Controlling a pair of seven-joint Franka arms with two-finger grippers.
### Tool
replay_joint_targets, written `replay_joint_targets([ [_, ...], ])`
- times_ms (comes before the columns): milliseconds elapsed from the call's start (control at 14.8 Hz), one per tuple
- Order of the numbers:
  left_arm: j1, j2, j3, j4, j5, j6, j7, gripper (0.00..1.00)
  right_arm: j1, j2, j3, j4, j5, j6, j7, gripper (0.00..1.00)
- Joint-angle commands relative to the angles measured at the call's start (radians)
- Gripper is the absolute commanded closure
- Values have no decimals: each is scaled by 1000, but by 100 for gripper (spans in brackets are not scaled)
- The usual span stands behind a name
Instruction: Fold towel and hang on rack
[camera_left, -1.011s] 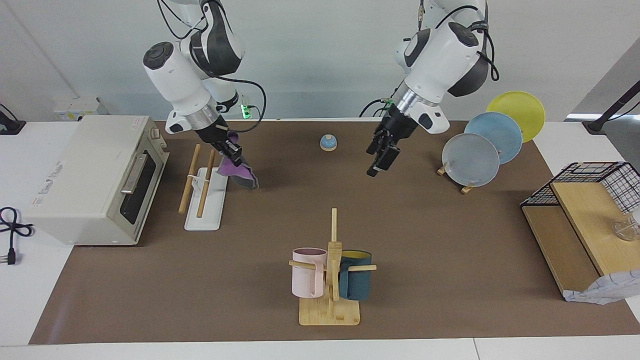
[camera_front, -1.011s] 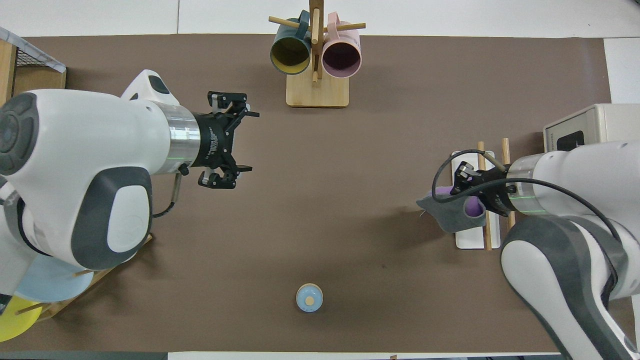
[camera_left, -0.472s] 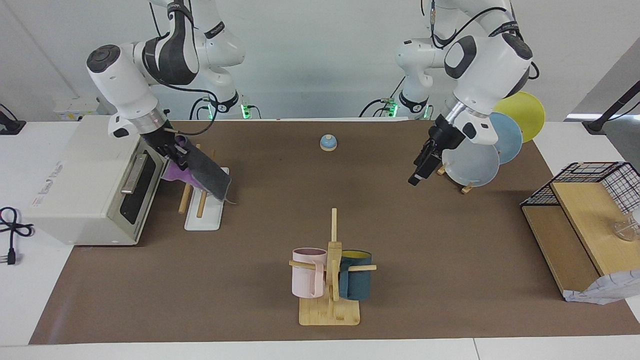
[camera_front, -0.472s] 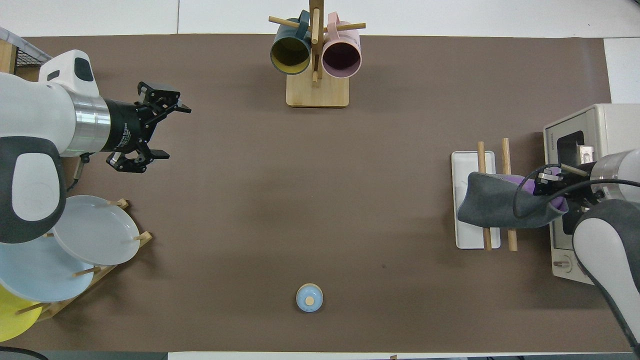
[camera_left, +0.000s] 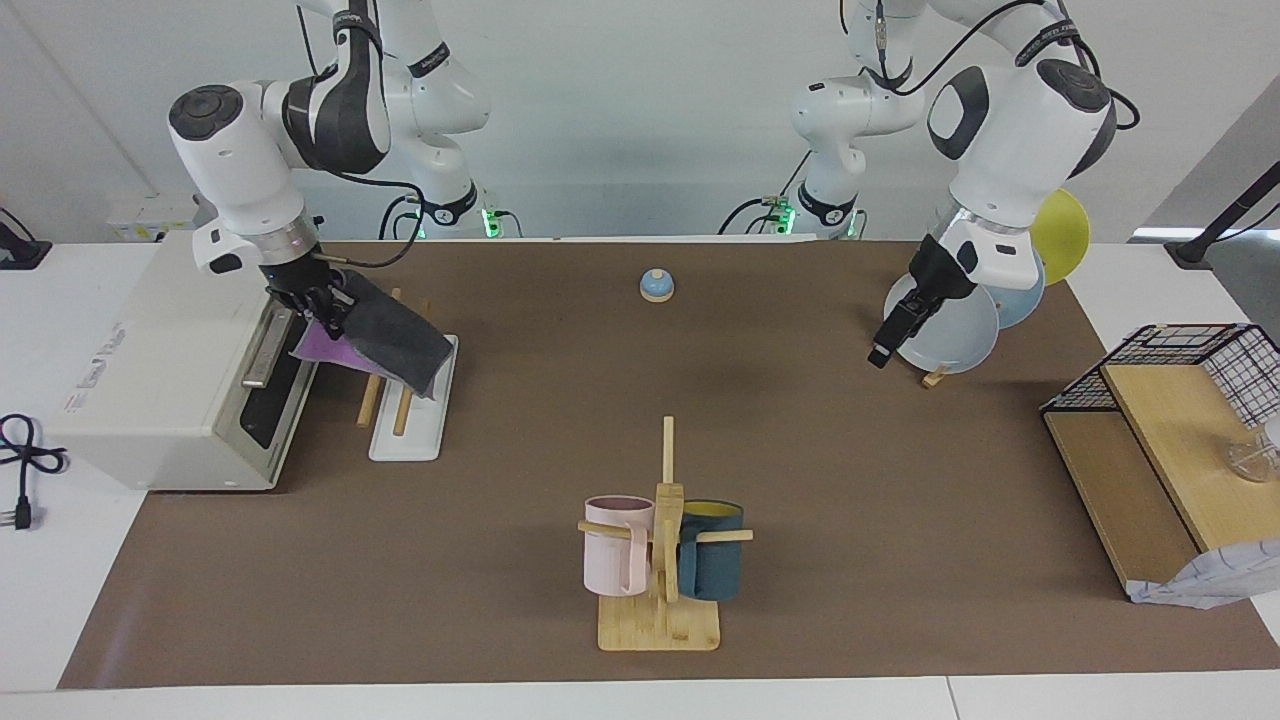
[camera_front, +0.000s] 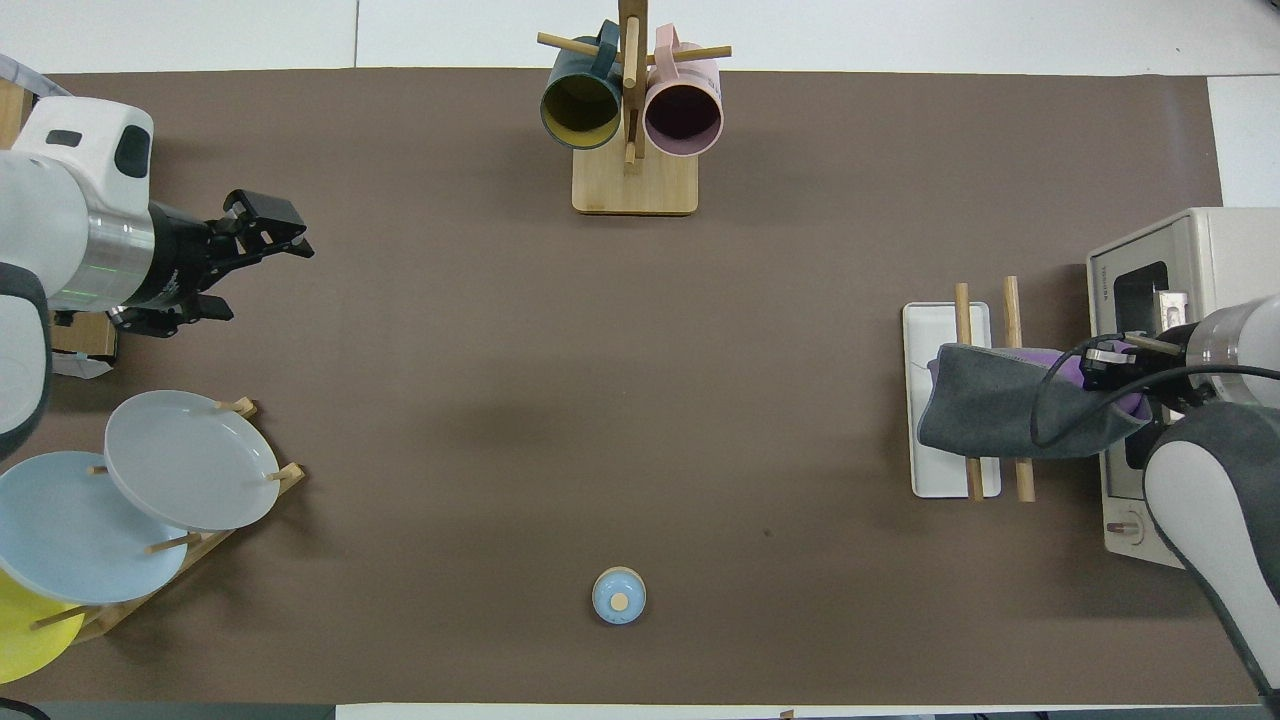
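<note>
Brown tabletop spread wide, leaving both arms room to work from their own ends.

Toaster oven parked just beside the right tool, at the right arm's end of the tabletop, its door facing the rack; a tight corner, so any swing of the wrist toward it looks risky.

Wooden plate stand with grey, blue and yellow plates near the left tool, which hangs in the air a short way from the stand, holding nothing, fingers parted in the overhead view. Judged to be waiting well apart from the work, out of the way of the hanging.

Rack below the right tool: two pale rods on a flat white base, laid lengthwise so cloth can drape across both.

Towel pinched at one edge in the right tool, fingers closed on it. Doubled over, grey face up and outward, purple showing beneath near the grip. Slung from the tool across both rods, free end drooping over the white base. Held by the edge so that the rest can settle onto the rods. Hanging judged nearly done; release and a clean lift away from the oven seemingly what remains.
</note>
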Motion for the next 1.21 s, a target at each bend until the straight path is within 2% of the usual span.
replay_joint_targets([
  [0, -39, -10, 54, 73, 60, -155, 207, 0, -9, -5, 2, 4, -17, -18, -21, 99],
  [135, -40, -10, 81, 122, 69, -258, 332, 0, -24, -5, 2, 4, -19, -21, -23, 26],
  [202, -40, -8, 89, 145, 78, -304, 378, 0, -24, -5, 2, 4, -19, -21, -24, 4],
  [270, -40, -5, 92, 168, 89, -350, 420, 0, -26, -4, 2, 4, -19, -20, -28, 0],
  [404, -40, -2, 94, 197, 94, -397, 455, 0, -27, -4, 2, 6, -19, -20, -46, 0],
  [607, -37, -8, 97, 182, 89, -375, 451, 0, -27, -2, 2, 14, -19, -21, -49, 0],
  [742, -36, -27, 98, 170, 89, -374, 460, 0, -30, 4, 2, 67, -19, -65, -57, 0],
  [809, -37, -39, 98, 153, 89, -371, 460, 0, -32, 16, 2, 127, -17, -126, -79, 0],
  [944, -40, -42, 98, 133, 89, -308, 458, 0, -51, 91, 0, 321, -19, -315, -147, 0],
  [1079, -45, -19, 101, 145, 89, -294, 458, 0, -71, 142, -1, 482, -23, -458, -196, 0],
  [1146, -55, 22, 108, 154, 89, -297, 458, 0, -85, 157, -2, 545, -25, -521, -240, 0],
])
